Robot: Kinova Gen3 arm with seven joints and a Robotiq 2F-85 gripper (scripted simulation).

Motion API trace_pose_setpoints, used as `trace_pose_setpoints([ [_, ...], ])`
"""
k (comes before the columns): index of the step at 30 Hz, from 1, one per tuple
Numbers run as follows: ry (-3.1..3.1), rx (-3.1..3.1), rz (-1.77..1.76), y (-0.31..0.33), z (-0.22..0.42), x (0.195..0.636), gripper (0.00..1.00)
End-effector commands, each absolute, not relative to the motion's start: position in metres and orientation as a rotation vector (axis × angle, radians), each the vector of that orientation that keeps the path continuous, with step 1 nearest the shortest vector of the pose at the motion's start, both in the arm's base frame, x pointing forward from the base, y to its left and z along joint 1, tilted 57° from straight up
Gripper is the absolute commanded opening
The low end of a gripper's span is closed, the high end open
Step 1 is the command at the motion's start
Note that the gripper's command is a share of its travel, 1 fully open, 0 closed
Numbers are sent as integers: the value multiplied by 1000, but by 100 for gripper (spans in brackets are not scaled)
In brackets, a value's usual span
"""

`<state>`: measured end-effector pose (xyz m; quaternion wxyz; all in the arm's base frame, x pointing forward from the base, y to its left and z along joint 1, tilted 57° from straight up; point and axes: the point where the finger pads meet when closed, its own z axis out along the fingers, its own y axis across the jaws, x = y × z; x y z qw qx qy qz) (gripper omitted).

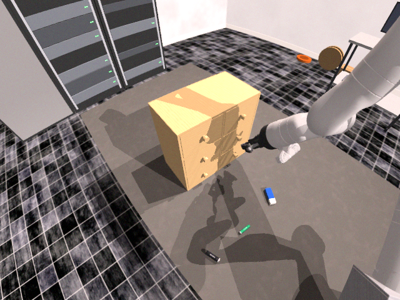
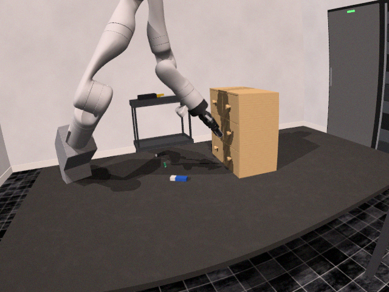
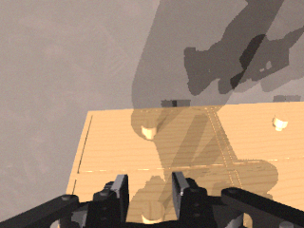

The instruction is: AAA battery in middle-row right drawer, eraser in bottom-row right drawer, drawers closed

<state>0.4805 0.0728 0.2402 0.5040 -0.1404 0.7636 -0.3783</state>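
- Green cylinder (image 1: 244, 229) (image 2: 165, 164), probably the AAA battery: on the table (image 1: 322, 194) (image 2: 188, 226); we judge it light, rigid and apt to roll; grip across mid-length.
- Eraser (image 1: 270, 195) (image 2: 179, 178), blue-sleeved, white-ended: flat on the table; likely light, slightly yielding; pinch the sleeve's long sides.
- Black cylinder (image 1: 210, 255) (image 2: 160, 154): on the table; label unreadable to us.
- Gripper (image 1: 247, 147) (image 2: 220, 135) (image 3: 150, 186): fingers partly apart, nothing between them.
- Chest (image 1: 204, 111) (image 2: 257, 132) (image 3: 114, 142): drawer interiors hidden; middle-right knob (image 1: 239, 137) (image 3: 152, 218) cropped in the wrist view, visible in the exterior; fingertip clearance uncertain.
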Motion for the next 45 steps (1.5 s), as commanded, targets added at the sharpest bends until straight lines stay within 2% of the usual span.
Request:
trace_pose_setpoints([
  [1,1845,-346,-914,75,239,482,33],
  [45,1844,-347,-912,77,239,484,33],
])
